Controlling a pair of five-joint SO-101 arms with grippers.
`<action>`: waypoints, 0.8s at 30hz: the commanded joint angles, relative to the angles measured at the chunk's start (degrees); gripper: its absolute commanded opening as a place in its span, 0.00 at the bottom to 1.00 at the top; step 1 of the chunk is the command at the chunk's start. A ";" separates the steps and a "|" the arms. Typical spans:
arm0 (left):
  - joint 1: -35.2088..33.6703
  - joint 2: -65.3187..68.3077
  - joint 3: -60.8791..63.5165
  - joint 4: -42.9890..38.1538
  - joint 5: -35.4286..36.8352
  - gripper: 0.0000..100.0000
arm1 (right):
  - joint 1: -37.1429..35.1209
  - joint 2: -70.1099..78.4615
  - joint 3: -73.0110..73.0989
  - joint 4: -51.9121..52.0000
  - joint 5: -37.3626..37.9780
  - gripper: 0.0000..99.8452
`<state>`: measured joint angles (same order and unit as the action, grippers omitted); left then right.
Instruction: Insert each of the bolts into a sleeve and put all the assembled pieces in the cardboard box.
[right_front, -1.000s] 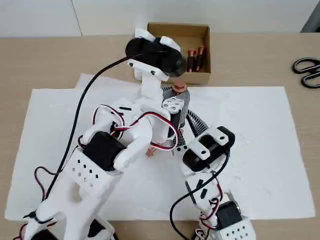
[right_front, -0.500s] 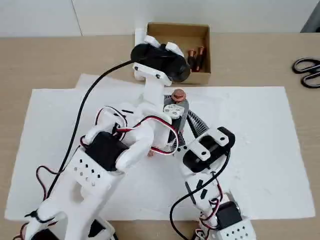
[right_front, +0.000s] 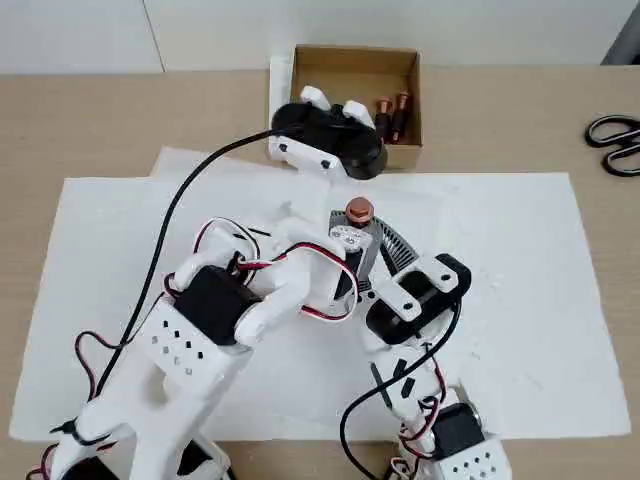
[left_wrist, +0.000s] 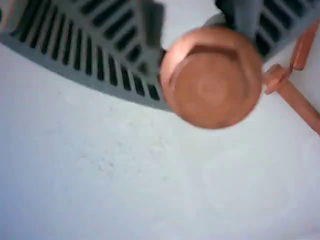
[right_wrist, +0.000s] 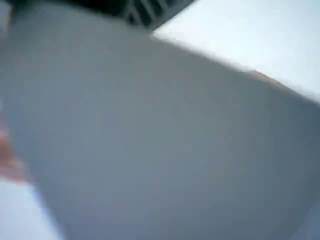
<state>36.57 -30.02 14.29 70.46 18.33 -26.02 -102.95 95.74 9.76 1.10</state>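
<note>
A copper-coloured piece with a round head (right_front: 359, 210) stands upright over the white paper, just in front of the cardboard box (right_front: 345, 60). My left gripper (right_front: 356, 226) is shut on it. In the left wrist view the round copper head (left_wrist: 212, 77) faces the camera end-on between dark ribbed fingers (left_wrist: 150, 22). A loose copper bolt (left_wrist: 295, 95) lies on the paper beside it. Two assembled pieces (right_front: 391, 116) lie in the box's right corner. The right arm (right_front: 415, 300) sits close beside the left gripper; the right wrist view is blocked by a pale surface.
A white paper sheet (right_front: 520, 280) covers the middle of the wooden table (right_front: 90, 120). Scissors (right_front: 615, 145) lie at the far right edge. The two arms crowd the centre, with a black cable (right_front: 165, 230) looping over the left side.
The left arm has drawn back from the box toward the near side, carrying the copper piece with it. The right arm has barely moved.
</note>
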 joint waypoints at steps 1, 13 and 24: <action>0.79 -0.97 -1.63 3.69 -0.18 0.24 | 0.04 -0.84 -0.26 -1.45 0.35 0.00; -5.89 -0.97 -10.33 11.16 -6.51 0.26 | 0.04 -0.84 -0.26 -1.45 0.44 0.00; -28.84 -8.00 -13.14 8.09 -8.44 0.26 | 0.04 -0.84 -0.18 -1.45 0.44 0.00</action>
<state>13.01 -34.33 3.47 80.13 10.68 -26.11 -102.95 95.74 9.67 1.10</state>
